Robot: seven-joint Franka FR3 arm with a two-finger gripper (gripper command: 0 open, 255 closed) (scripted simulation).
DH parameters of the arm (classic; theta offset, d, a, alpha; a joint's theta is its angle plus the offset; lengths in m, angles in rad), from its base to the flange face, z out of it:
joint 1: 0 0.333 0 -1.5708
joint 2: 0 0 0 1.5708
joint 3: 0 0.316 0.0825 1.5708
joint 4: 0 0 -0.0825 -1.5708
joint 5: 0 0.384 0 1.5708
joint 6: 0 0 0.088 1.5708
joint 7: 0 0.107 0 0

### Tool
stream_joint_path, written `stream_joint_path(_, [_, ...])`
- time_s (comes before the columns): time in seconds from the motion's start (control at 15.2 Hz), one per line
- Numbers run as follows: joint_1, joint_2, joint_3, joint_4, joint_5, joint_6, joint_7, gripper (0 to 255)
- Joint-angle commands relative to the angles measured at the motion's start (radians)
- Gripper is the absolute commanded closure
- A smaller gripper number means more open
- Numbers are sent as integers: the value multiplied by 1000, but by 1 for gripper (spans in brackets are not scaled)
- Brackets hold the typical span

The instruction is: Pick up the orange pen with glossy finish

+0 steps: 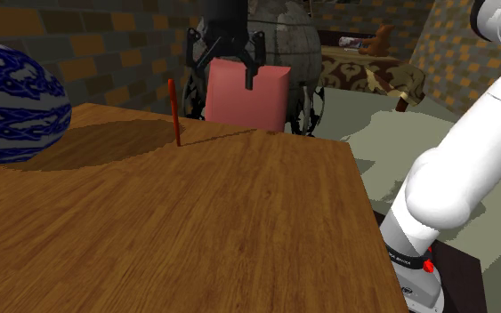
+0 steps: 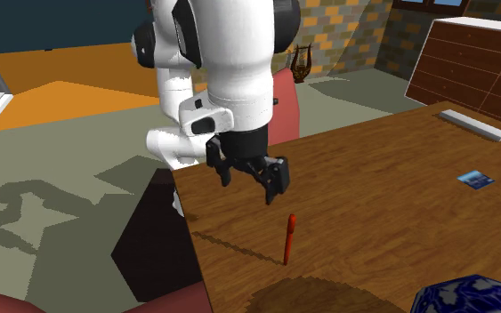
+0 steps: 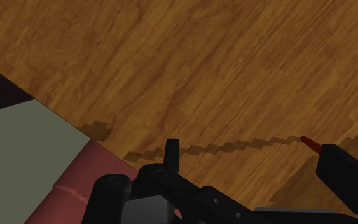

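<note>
A thin orange-red pen [image 1: 174, 111] stands upright on the wooden table [image 1: 239, 222], close to its far edge in the shoulder view. My black gripper [image 1: 228, 71] hangs open above the table's edge, to the pen's right in the shoulder view and higher than it. From the second exterior view the pen [image 2: 289, 238] stands below and slightly right of the gripper [image 2: 250, 182], clear of both fingers. In the wrist view the pen's tip [image 3: 309, 142] pokes out just beside the right finger [image 3: 343, 168], outside the gap of the gripper [image 3: 257, 162], which holds nothing.
A big blue-and-white patterned ball [image 1: 12, 102] rests on the table at the shoulder view's left. A pink chair [image 1: 246, 93] stands just beyond the table edge under the gripper. A small blue card [image 2: 475, 180] and a white bar [image 2: 475, 124] lie farther along the table [image 2: 399, 222].
</note>
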Motion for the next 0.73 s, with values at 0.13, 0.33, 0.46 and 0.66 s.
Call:
stream_joint_path(0.13, [27,203,76,234,-67,-52,203,0])
stream_joint_path(0.33, [92,384,114,460,-150,-122,353,0])
stream_joint_path(0.46, [118,431,114,511,-172,-132,389,0])
stream_joint_path(0.66, [102,401,110,430,-155,-78,375,0])
